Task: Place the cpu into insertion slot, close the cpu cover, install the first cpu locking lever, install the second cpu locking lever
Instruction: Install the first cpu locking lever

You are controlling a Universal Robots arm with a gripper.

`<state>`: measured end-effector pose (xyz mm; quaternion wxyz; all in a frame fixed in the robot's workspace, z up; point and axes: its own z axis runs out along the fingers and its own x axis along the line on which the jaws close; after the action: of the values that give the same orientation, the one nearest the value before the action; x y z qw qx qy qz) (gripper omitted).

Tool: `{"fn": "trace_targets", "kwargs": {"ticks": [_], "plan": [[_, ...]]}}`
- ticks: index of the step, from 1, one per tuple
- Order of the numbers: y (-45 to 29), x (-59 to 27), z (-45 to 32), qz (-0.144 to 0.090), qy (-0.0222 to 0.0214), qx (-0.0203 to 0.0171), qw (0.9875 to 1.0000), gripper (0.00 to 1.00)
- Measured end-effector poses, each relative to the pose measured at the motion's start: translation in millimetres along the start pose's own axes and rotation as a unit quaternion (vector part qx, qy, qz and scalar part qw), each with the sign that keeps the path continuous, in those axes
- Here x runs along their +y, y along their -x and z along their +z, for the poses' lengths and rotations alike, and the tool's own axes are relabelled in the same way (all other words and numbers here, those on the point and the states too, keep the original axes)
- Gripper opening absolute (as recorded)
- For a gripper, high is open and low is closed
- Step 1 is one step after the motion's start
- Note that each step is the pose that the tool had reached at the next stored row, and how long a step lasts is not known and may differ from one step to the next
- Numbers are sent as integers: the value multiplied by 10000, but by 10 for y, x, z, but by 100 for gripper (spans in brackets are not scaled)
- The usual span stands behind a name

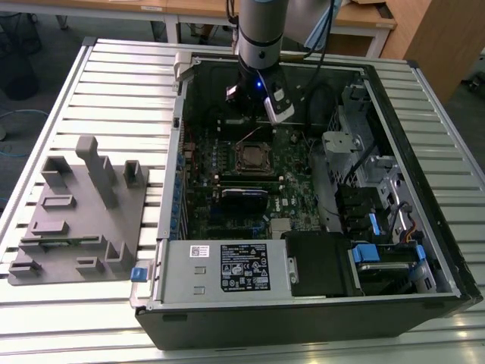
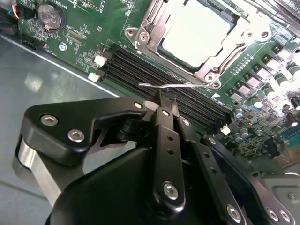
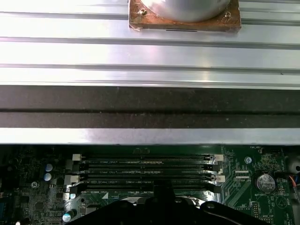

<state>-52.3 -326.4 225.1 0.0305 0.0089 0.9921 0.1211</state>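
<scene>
Nearest, my gripper (image 2: pixel 165 95) is shut, empty, beside the thin locking lever (image 2: pixel 146 85), with the memory slots (image 2: pixel 136 63) and closed cpu cover (image 2: pixel 151 21) just beyond; my arm (image 1: pixel 261 26) hangs vertical.

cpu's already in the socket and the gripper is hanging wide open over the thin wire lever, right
Not quite. The second wrist view shows the gripper shut, empty, beside the thin wire lever, not open over it. The cpu does sit in the insertion slot, as you said.

Glare whitens the cpu (image 2: pixel 197 29); the computer case (image 1: pixel 303 322) interior lies dim.
</scene>
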Motion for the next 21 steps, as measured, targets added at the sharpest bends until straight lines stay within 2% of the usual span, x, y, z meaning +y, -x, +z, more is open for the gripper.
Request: {"fn": "trace_targets", "kwargs": {"ticks": [7,21], "plan": [[55,-3,16,-1,0,-4,10000,10],[54,-50,65,-10,1,-43,10000,10]]}}
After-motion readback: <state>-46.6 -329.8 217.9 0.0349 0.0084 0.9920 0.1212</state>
